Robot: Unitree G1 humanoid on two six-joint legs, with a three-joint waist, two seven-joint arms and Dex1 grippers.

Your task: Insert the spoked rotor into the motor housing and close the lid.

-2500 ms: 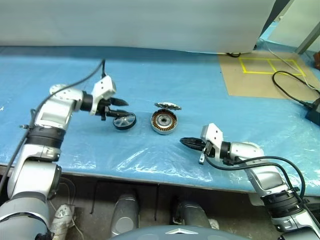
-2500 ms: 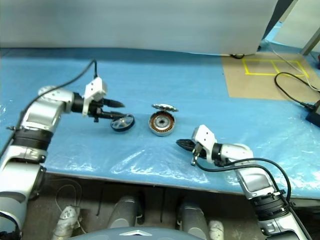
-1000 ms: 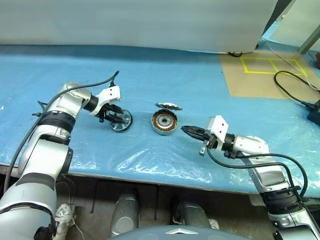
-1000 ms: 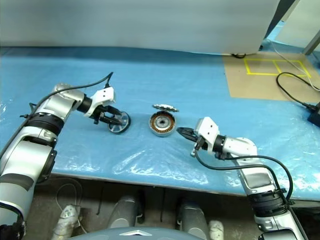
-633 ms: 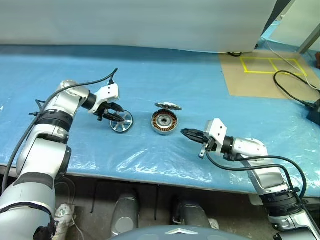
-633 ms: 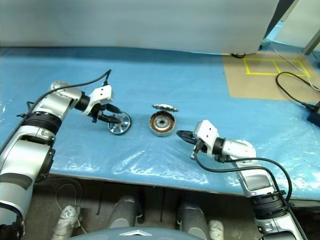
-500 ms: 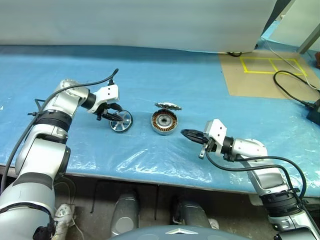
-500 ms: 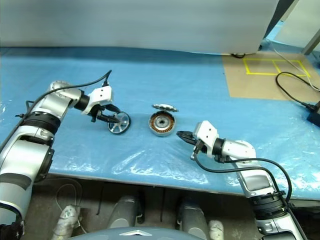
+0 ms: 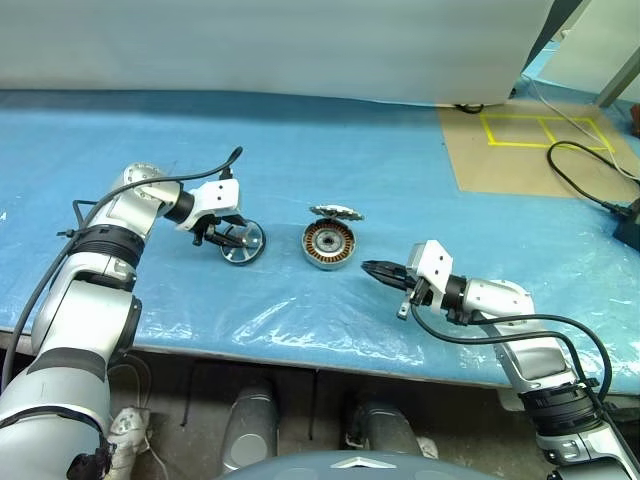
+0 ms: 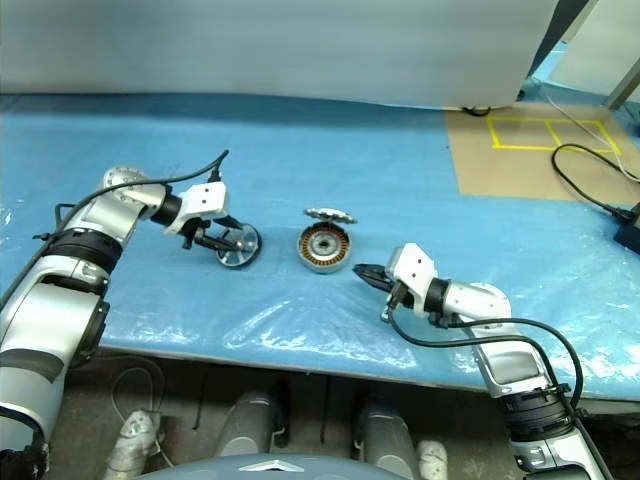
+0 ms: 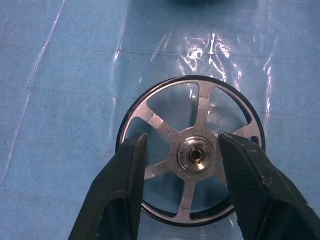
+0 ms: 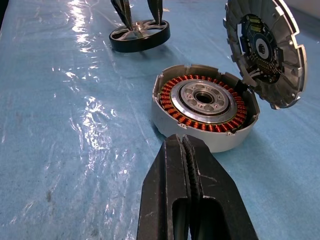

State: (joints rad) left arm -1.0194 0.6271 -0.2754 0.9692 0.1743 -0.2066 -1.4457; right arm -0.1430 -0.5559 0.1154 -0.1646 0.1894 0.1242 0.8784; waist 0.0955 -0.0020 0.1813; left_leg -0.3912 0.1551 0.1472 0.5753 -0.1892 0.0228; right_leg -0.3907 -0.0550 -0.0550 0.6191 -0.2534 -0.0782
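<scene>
The left gripper (image 9: 232, 236) has dropped and rolled onto the rotor (image 9: 243, 243), fingers spread astride its hub to lift it, mid-worktop (image 9: 330, 150) left of the housing (image 9: 328, 245), while the right gripper (image 9: 372, 269), pressed together, waits beside it.

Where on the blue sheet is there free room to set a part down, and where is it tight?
Free: the sheet behind the motor housing toward the white wall, and the strip along the near edge. Crowded: between spoked rotor, housing and right gripper.
</scene>
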